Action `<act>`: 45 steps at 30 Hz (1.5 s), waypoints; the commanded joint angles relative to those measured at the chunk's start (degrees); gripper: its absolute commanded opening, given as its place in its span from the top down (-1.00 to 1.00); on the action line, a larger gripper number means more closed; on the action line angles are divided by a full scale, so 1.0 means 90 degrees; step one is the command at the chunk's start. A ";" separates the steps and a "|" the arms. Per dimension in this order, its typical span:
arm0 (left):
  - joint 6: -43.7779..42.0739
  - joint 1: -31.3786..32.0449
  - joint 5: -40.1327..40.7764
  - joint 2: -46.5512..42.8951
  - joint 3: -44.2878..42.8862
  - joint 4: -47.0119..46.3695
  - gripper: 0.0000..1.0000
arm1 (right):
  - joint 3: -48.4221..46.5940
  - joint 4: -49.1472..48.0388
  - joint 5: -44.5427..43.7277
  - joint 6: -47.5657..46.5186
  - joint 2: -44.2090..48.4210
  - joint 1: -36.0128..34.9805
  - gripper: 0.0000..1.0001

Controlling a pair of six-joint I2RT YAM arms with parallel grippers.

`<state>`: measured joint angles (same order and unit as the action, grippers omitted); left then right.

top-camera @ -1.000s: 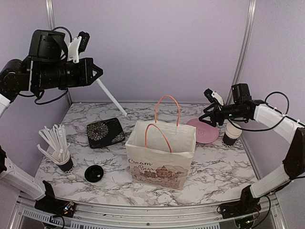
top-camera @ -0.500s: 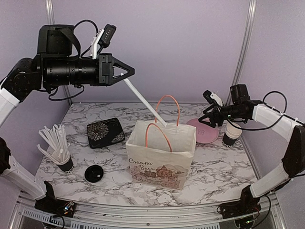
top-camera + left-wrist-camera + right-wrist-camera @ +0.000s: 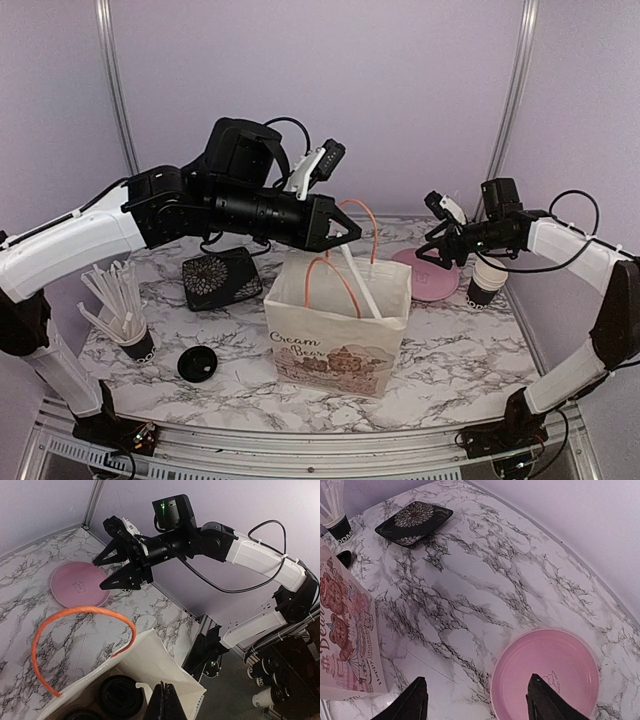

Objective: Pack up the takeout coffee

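Pinching a straw (image 3: 362, 285) in my left gripper (image 3: 354, 232), right gripper (image 3: 428, 243) spread — the paper cup (image 3: 484, 290) at frame right looks light, crushable; I'd grip mid-wall.

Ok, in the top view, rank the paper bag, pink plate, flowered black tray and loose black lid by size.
1. paper bag
2. flowered black tray and pink plate: too close to rank, plate partly hidden
3. loose black lid

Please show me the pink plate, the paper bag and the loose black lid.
pink plate (image 3: 425, 282): top view, its bare middle.
paper bag (image 3: 335, 345): top view, its printed front wall.
loose black lid (image 3: 197, 363): top view, its centre.
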<state>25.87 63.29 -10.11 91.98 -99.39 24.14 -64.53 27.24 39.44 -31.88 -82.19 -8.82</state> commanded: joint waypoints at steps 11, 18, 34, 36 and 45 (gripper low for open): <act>-0.0203 0.0068 0.0436 0.0391 -0.0176 0.0114 0.39 | 0.0007 0.0117 -0.0027 -0.0133 -0.0050 0.0023 -0.31; -0.0745 0.0045 0.2249 -0.0352 -0.0353 0.1315 0.34 | 0.0003 0.0125 -0.0017 -0.0145 -0.0047 0.0023 -0.31; 0.1052 -0.1016 0.6050 -0.2164 0.1947 0.4233 0.23 | -0.0093 0.0330 0.0085 -0.0261 -0.0231 0.0023 -0.31; 0.1230 -0.1044 0.6041 -0.2219 0.2137 0.4479 0.20 | -0.0094 0.0342 0.0090 -0.0264 -0.0242 0.0021 -0.32; 0.1378 -0.1045 0.5413 -0.2389 0.2863 0.5119 0.11 | -0.0105 0.0378 0.0127 -0.0301 -0.0281 0.0023 -0.32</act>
<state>36.75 54.06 40.93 72.07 -75.50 65.01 -64.53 29.71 39.57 -33.71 -84.44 -8.82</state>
